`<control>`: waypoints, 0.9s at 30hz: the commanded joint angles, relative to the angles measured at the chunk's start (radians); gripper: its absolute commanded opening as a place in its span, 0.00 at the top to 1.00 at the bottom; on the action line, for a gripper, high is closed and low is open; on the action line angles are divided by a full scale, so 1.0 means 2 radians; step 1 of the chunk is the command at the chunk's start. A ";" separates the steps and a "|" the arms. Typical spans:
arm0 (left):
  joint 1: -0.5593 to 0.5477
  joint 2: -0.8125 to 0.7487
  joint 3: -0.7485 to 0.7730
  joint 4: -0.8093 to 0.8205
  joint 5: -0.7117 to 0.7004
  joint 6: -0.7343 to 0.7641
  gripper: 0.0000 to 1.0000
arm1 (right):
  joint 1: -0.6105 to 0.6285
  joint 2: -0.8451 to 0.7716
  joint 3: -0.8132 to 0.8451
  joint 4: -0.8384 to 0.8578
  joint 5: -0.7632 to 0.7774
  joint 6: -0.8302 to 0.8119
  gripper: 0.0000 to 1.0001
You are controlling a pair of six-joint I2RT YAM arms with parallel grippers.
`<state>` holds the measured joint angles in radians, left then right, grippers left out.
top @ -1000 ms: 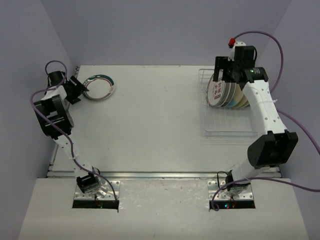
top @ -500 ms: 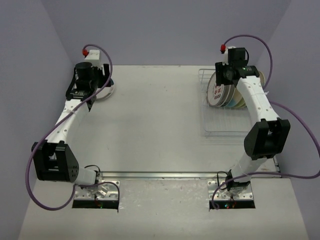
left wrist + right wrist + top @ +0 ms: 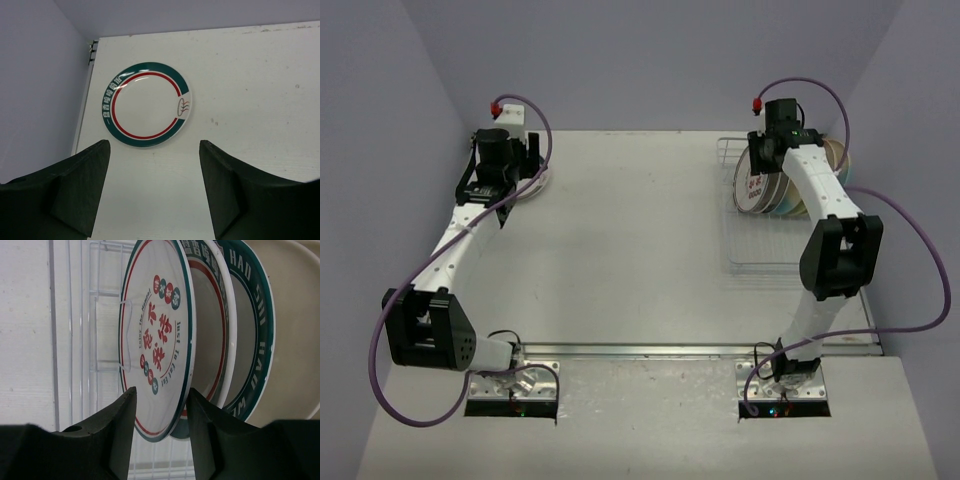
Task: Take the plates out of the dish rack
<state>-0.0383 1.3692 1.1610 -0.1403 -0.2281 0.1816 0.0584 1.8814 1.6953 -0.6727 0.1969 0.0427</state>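
1. The dish rack (image 3: 760, 255), a see-through rectangular tray with thin silvery wire dividers, sits at the far right of the pale grey table (image 3: 640, 250). Round glazed plates stand on edge in it, packed close.
2. The front plate (image 3: 157, 340) is white and round, with a green rim, a red ring and red lettering. The right pincer (image 3: 161, 392) straddles the part of its rim nearest the wrist camera, one dark finger on each face. From this angle I cannot tell whether the fingers already press on it.
3. Just behind it stand a second green-rimmed plate (image 3: 212, 330), a dark-green-banded plate (image 3: 255, 340) and a cream plate (image 3: 295, 325), all nearly touching.
4. At the far left corner one unloaded plate (image 3: 146, 104), white with a green rim and a red ring, lies flat on the table. The left pincer (image 3: 153, 145) hangs over it with its jaws apart and nothing between them.
5. The front plate is probably stiff, fairly heavy for its size, slick with glaze, and likely to chip if knocked.
6. The rim is the only place to hold it. The fingers should reach well past the edge. A straight lift along the wires would keep the plate from scraping its neighbour or catching a divider.
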 commanded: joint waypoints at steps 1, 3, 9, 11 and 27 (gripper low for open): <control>-0.002 0.003 0.011 0.019 -0.017 0.007 0.31 | -0.002 0.014 0.038 0.013 0.016 0.000 0.62; -0.002 0.008 0.014 0.019 -0.018 0.007 0.31 | -0.001 0.017 0.047 0.011 0.021 0.002 0.72; -0.002 0.028 0.031 0.023 -0.011 -0.001 0.30 | 0.022 -0.019 0.062 0.026 0.054 -0.014 0.98; -0.002 0.039 0.045 0.022 -0.013 0.000 0.30 | 0.034 -0.035 0.065 0.035 0.072 -0.030 1.00; 0.015 0.050 0.139 -0.024 0.456 -0.073 0.14 | 0.063 -0.159 0.086 0.047 -0.128 -0.033 1.00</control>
<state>-0.0178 1.5167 1.4081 -0.2034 0.1108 0.1300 0.1814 1.7203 1.9304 -0.6739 0.3493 -0.0853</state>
